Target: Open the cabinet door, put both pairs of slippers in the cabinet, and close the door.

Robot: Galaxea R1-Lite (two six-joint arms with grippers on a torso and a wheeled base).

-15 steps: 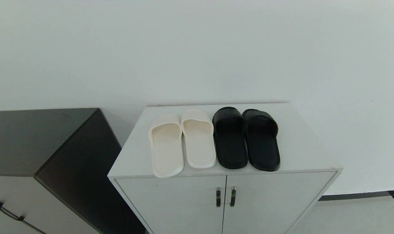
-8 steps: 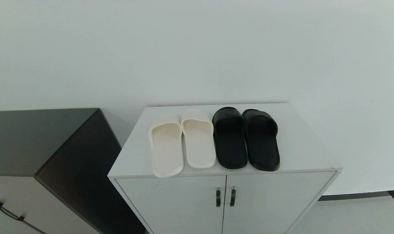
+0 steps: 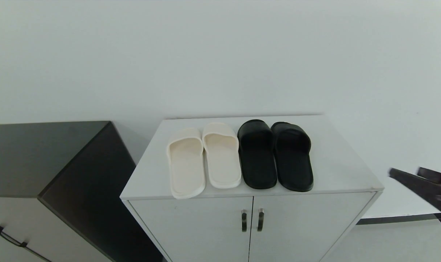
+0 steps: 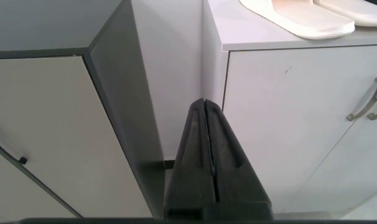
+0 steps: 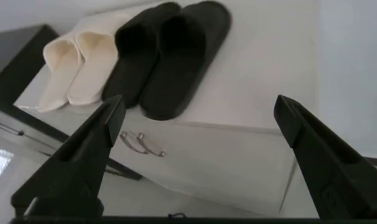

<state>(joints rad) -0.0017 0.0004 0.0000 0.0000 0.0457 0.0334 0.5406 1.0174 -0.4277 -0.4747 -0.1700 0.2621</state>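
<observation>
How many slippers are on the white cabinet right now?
4, in a row on the cabinet top: from left, white slipper, second white slipper, black slipper, second black slipper. None seems hidden.

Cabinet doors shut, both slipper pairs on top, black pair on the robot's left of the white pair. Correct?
Not quite. The head view shows the black pair lying to the robot's right of the white pair, not its left. The rest holds: both pairs sit on top of the cabinet, and its doors are shut.

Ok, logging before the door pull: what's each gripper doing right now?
Left gripper: closed, holding nothing.
Right gripper: open, empty.
</observation>
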